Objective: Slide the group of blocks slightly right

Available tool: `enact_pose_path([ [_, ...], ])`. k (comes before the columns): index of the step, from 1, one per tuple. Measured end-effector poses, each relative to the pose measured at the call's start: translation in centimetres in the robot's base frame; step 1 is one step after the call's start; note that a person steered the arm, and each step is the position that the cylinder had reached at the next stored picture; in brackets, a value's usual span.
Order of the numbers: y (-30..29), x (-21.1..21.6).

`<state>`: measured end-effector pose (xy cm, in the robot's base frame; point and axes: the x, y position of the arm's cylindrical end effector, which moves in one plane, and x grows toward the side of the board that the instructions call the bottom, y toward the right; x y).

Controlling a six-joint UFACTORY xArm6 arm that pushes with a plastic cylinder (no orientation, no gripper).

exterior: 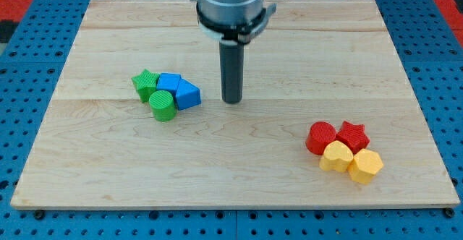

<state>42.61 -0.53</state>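
A tight group sits left of the board's middle: a green star (145,84), a blue block (169,82), a blue triangular block (188,95) and a green cylinder (163,105). They touch one another. My tip (231,100) rests on the board just to the right of this group, a short gap from the blue triangular block. A second group sits at the lower right: a red cylinder (320,137), a red star (352,135), a yellow heart (336,155) and a yellow hexagon (365,166).
The wooden board (231,189) lies on a blue pegboard table (29,66). The arm's grey body (233,5) hangs over the board's top middle.
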Motion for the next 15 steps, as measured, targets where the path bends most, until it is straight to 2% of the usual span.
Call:
enact_pose_path([
  [1, -3.6, -4.8],
  [2, -11.1, -6.7],
  [3, -16.6, -6.6],
  [6, -15.7, -2.3],
  [8, -11.6, 0.1],
  [12, -9.4, 7.6],
  [15, -4.9, 7.5],
])
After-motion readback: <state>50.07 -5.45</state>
